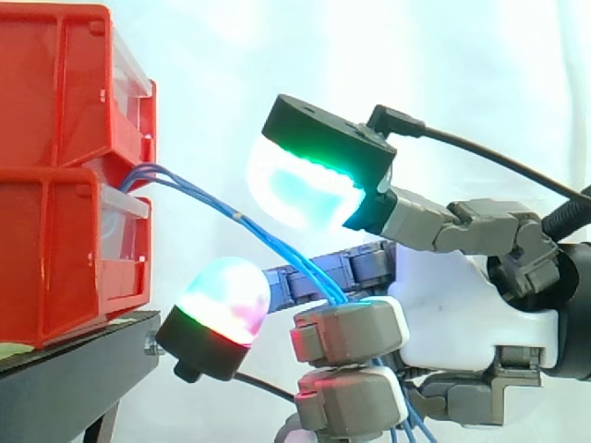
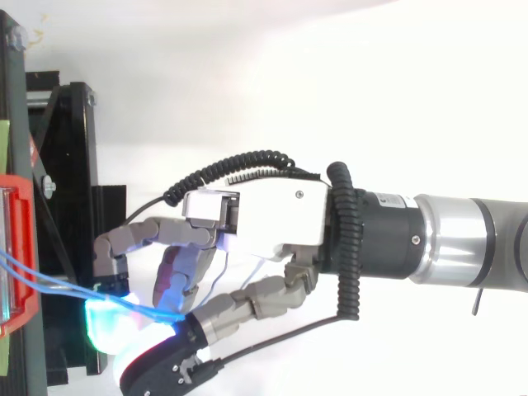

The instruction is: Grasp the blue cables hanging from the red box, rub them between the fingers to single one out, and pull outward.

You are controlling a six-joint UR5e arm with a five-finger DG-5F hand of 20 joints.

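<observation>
Cables [image 1: 242,219] run out of stacked red bins [image 1: 55,258] | hand [image 1: 462,314] curled round them

Top view. I see the arm [image 2: 462,239] entering from the right, its hand [image 2: 264,219] reaching left toward the red box [image 2: 18,247] at the edge of the black stand [image 2: 70,206]. The blue cables [image 2: 49,285] run rightward from the box, cross a cyan-glowing fingertip [image 2: 103,318], and end pinched between the curled fingers and the thumb [image 2: 247,304].
</observation>
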